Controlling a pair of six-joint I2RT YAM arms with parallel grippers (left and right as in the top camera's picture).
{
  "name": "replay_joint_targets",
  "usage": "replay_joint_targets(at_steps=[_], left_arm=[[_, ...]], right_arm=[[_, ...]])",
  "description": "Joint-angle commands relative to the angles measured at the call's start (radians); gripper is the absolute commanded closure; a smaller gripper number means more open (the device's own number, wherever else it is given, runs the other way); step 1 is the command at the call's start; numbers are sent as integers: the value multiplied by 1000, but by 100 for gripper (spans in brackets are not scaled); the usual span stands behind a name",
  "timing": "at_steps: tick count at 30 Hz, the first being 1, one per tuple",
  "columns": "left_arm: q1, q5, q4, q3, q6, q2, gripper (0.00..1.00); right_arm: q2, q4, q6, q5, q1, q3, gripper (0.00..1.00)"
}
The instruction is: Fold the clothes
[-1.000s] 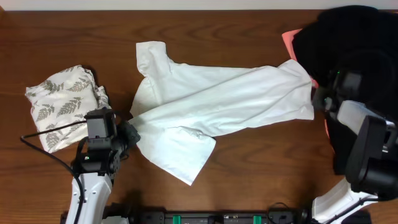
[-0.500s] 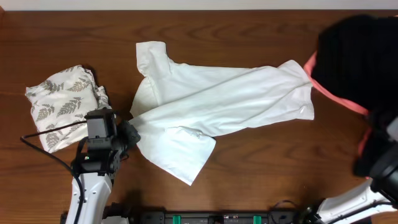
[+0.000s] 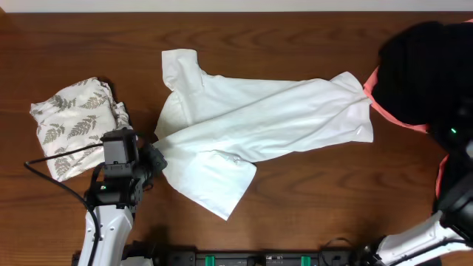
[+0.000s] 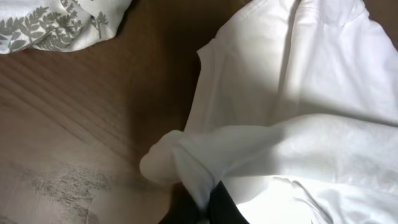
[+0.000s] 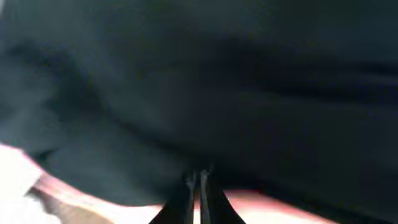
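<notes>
The left gripper point(image 4: 200, 208) pinches the bunched edge of the white T-shirt point(image 3: 281, 118), which lies spread across the middle of the counter point(image 3: 310, 199). The right gripper point(image 5: 199, 183), fingers pressed together, grips the black garment point(image 5: 217, 81) at the counter's right end, a coral-pink garment point(image 3: 395, 118) showing along its edge. A leaf-print garment point(image 3: 70, 122) lies crumpled beside the left arm.

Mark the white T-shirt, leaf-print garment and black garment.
white T-shirt point(image 3: 273, 118): overhead view, middle of its body.
leaf-print garment point(image 3: 72, 125): overhead view, centre of the bundle.
black garment point(image 3: 425, 70): overhead view, middle of the heap.
</notes>
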Motion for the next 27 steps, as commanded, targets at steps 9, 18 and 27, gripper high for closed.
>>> replay_joint_targets(at_steps=[9, 18, 27], left_arm=[[5, -2, -5, 12, 14, 0, 94], [5, -2, -5, 12, 14, 0, 94], [5, -2, -5, 12, 14, 0, 94]], right_arm=[[-9, -3, -275, 227, 334, 13, 99], [71, 149, -323, 295, 406, 13, 99], [190, 283, -293, 431, 381, 15, 99]])
